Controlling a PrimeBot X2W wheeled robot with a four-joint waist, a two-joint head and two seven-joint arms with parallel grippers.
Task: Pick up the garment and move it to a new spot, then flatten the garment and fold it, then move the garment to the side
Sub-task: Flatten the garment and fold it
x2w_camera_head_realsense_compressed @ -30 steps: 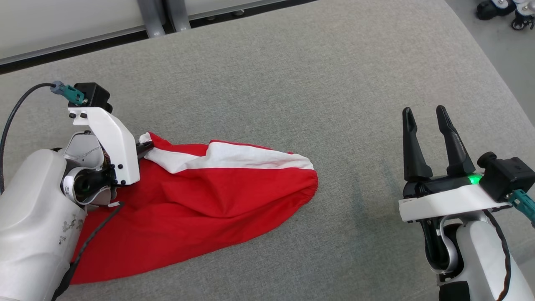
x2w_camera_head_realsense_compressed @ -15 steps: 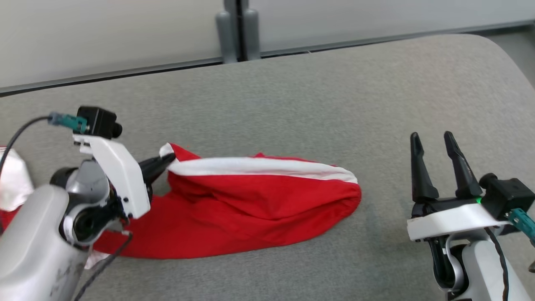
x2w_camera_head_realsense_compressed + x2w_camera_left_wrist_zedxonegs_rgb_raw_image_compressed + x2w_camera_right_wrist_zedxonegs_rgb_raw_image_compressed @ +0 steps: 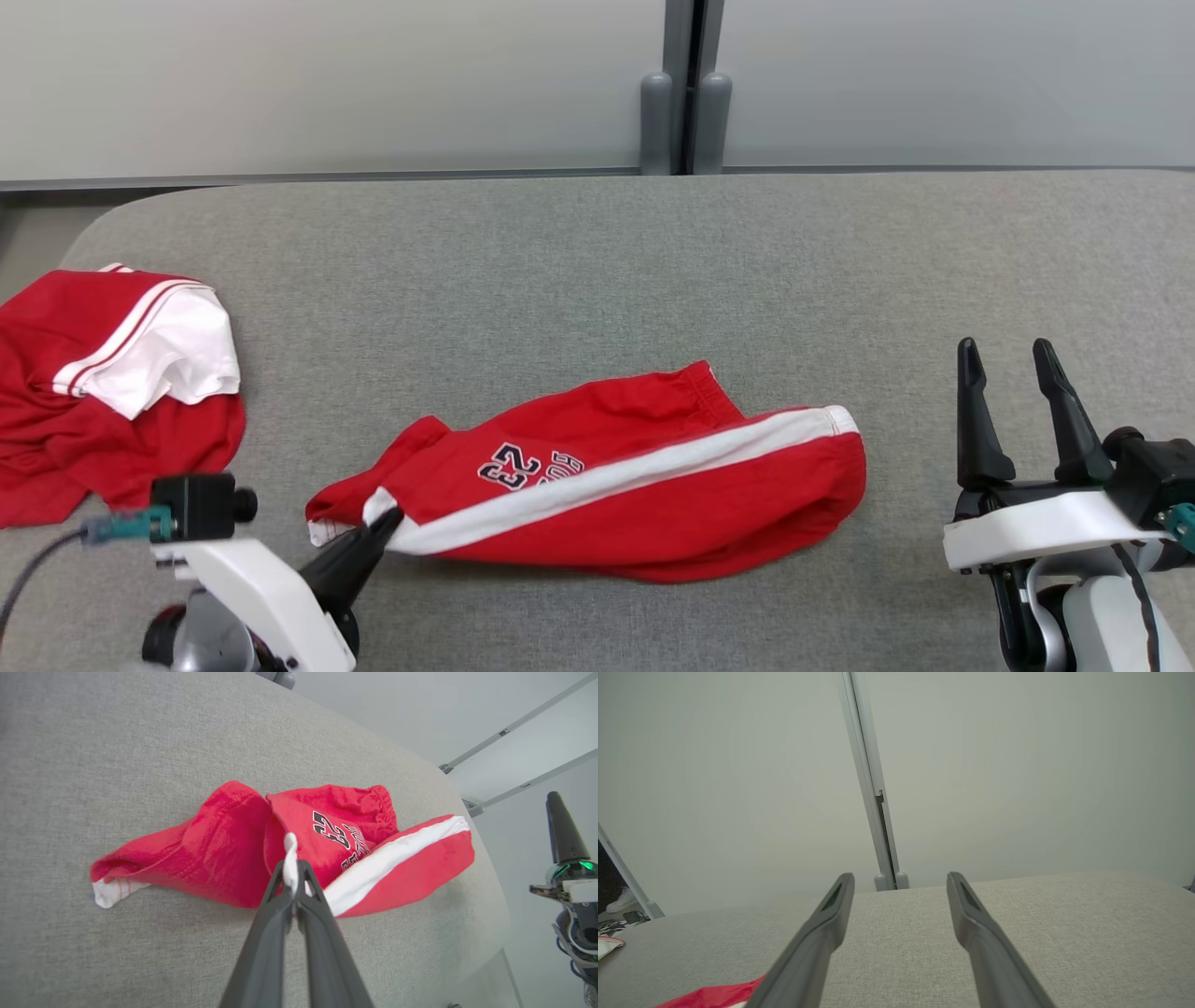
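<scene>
Garment (image 3: 635, 485), red shorts with a white side stripe, lies crumpled on the grey tabletop (image 3: 560, 271), left of centre and toward the near edge. Left end effector (image 3: 390, 519) is pressed together on a white hem corner at the garment's left end. Right end effector (image 3: 1005, 350) is spread and empty, apart to the right. Assessment: the cloth is light and limp and will sag from one pinch. A second hold at the stripe's right end is advisable.

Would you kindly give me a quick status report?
Left gripper: jaws shut on shorts corner. Right gripper: jaws open, empty. Red shirt far left, apart.
</scene>
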